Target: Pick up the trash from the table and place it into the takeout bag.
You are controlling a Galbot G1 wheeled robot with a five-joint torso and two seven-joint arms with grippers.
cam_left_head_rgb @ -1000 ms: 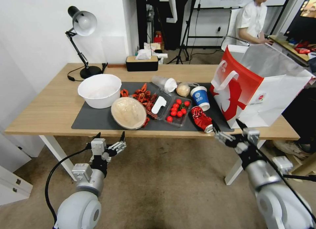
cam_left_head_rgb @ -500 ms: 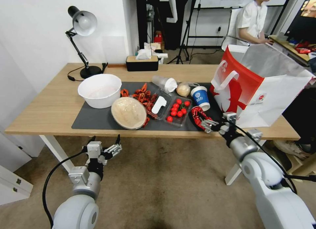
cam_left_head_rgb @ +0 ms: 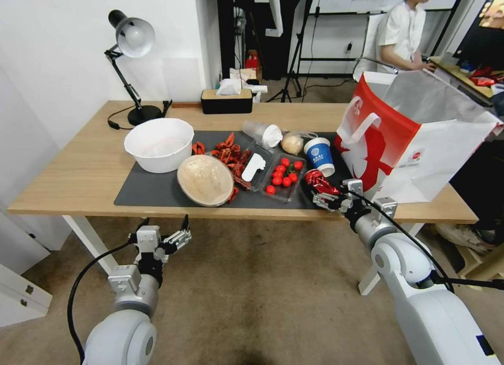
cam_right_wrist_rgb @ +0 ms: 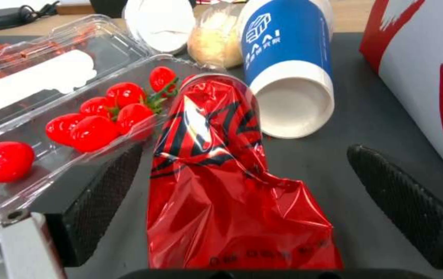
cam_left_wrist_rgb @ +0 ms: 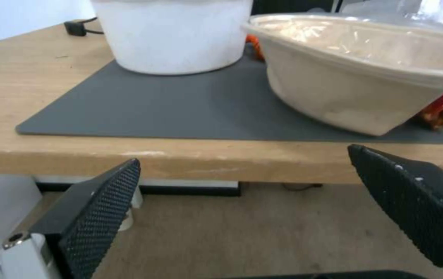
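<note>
The right tool (cam_right_wrist_rgb: 242, 201) is spread wide around the crushed red can (cam_right_wrist_rgb: 221, 170), lying on the counter's (cam_left_head_rgb: 79, 176) mat between the tomato tray (cam_right_wrist_rgb: 51, 128) and the blue cup (cam_right_wrist_rgb: 289, 69). I'd close squarely on its middle, clear of the tray. The left tool (cam_left_wrist_rgb: 242, 201) hangs wide below the counter edge.

Bright, even light; warped edges

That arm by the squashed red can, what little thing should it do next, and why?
Probably close its fingers. The right hand is open with the crushed red can lying between its fingers, so it looks placed to grip. The takeout bag stands open just beside it. The left hand waits below the table edge.
</note>
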